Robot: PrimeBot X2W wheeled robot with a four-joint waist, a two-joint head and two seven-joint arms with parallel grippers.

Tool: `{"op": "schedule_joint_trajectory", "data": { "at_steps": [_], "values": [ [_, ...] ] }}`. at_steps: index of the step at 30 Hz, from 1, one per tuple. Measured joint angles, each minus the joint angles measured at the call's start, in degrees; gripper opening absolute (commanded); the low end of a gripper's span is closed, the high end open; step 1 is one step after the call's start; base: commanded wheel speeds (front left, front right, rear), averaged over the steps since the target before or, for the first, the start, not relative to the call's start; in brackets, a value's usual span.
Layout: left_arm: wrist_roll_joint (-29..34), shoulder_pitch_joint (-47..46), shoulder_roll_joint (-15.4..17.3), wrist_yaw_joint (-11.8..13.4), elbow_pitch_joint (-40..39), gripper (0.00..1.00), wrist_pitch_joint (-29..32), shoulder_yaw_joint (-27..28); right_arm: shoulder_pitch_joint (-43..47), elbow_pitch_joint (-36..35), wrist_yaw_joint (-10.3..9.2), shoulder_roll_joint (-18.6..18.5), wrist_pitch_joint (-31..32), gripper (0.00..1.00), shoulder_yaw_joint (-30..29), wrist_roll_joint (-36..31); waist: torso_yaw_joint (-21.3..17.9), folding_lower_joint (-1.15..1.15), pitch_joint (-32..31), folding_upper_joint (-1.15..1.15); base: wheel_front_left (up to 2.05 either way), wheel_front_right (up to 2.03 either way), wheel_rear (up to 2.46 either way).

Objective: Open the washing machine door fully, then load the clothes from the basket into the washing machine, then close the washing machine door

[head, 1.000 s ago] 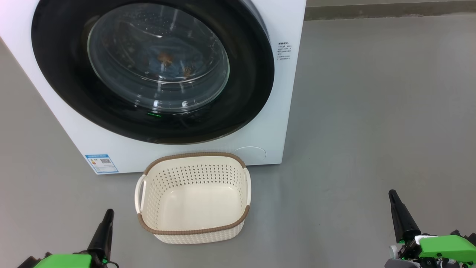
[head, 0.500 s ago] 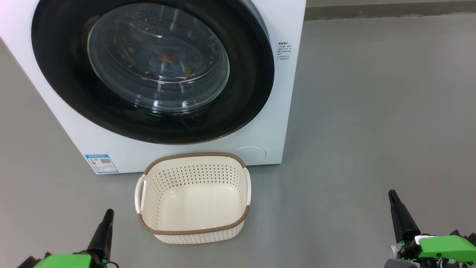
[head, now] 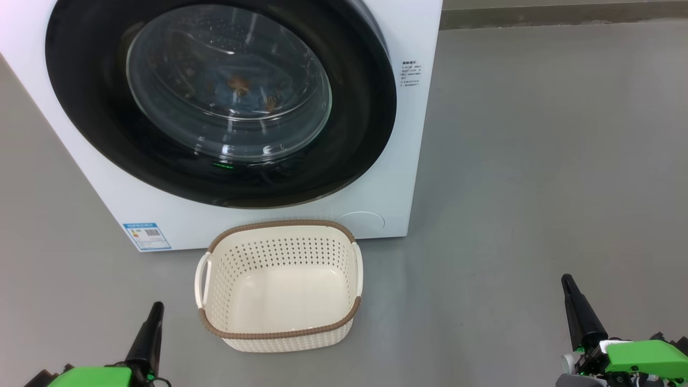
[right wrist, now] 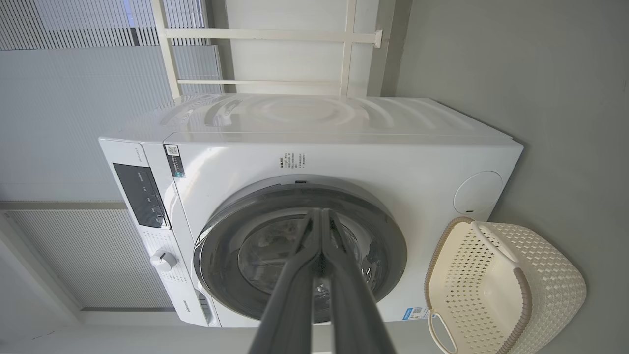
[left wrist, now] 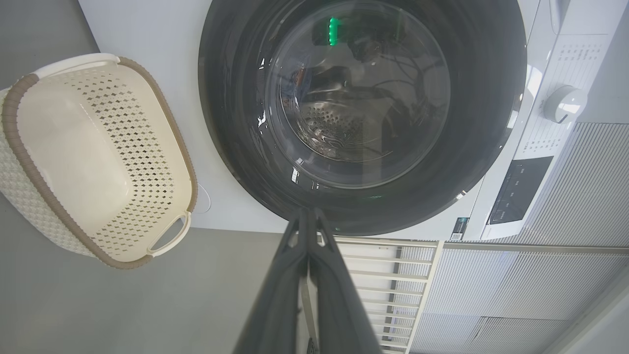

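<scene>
Black and glossy, the washing machine door [head: 86, 80] is sitting flush against the white washing machine [head: 414, 134]. The light-blue bear-print clothes [head: 242, 88] are lying behind its glass bowl, inside the drum. The cream perforated basket [head: 279, 247] is standing empty on the grey floor [head: 537, 161], just in front of the machine and below the door.

The left gripper [head: 157, 309] and the right gripper [head: 566, 280] are hanging low, well apart from everything, fingers pressed together and holding nothing.

The likeliest trouble, as I judge it, is a door only resting shut after too soft a push; whether the catch is engaged I cannot tell. Any further push would be reaching over the basket, which is standing between robot and door. A blue label sticker [head: 146, 235] is showing on the lower front panel.
</scene>
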Motion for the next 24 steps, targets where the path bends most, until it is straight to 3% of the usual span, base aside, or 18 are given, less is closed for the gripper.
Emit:
{"op": "schedule_joint_trajectory", "data": {
  "at_steps": [24],
  "values": [
    [0.00, 0.00, 0.00, 0.00, 0.00, 0.00, 0.00, 0.00, 0.00, 0.01, 0.00, 0.11, 0.24, 0.00, -0.32, -0.02, 0.00, 0.00, 0.00, 0.00, 0.00, 0.00, 0.00]
  ]
}}
